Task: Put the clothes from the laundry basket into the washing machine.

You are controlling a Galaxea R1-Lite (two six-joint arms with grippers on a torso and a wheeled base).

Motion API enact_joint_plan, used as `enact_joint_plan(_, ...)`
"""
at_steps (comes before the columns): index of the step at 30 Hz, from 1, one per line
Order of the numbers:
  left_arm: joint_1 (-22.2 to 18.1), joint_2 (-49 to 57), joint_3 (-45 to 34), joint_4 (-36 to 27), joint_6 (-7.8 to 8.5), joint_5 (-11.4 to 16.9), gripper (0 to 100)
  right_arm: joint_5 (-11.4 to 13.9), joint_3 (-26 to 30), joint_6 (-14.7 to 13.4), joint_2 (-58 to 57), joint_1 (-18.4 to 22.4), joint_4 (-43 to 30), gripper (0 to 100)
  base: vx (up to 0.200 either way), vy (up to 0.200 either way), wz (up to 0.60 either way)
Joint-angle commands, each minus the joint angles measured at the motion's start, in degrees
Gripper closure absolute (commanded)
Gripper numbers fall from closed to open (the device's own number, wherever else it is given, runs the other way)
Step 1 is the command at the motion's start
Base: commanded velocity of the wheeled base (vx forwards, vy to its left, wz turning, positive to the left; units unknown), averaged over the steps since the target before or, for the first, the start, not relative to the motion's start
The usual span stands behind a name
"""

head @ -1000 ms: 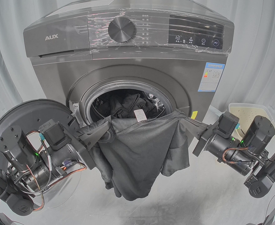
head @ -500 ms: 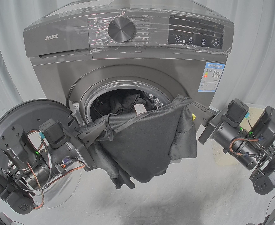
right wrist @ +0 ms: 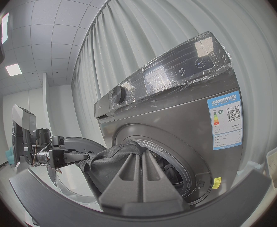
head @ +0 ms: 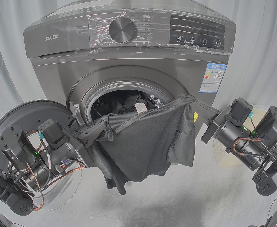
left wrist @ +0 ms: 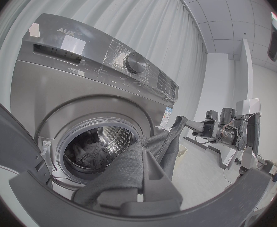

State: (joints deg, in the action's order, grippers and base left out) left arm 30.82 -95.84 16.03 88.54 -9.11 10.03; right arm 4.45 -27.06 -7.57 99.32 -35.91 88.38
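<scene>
A dark grey shirt hangs stretched across the washer's open mouth, its top edge running side to side. The left gripper clamps one end at the lower left rim, and the right gripper pinches the other, higher, at the right rim. The drum, holding dark clothes, lies just behind the cloth, whose slack tail droops below the opening.

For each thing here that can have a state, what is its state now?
washing machine door, open.
drum, holds dark clothes.
dark garment, stretched between both grippers in front of the drum, lower part hanging free.
left gripper, shut on dark garment.
right gripper, shut on dark garment.
laundry basket, mostly hidden, contents cannot be told.
</scene>
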Motion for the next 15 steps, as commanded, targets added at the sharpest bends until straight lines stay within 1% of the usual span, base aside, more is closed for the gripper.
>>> enact_joint_plan(1,0.03,0.13,-0.03,0.05,-0.12,0.07,100,0.03,-0.01,0.01,0.0,-0.03,0.04,100,0.0,0.0,0.0)
enact_joint_plan(15,-0.41,-0.13,-0.74,-0.03,0.05,0.25,100,0.12,-0.01,-0.08,0.26,-0.03,0.12,100,0.0,0.0,0.0)
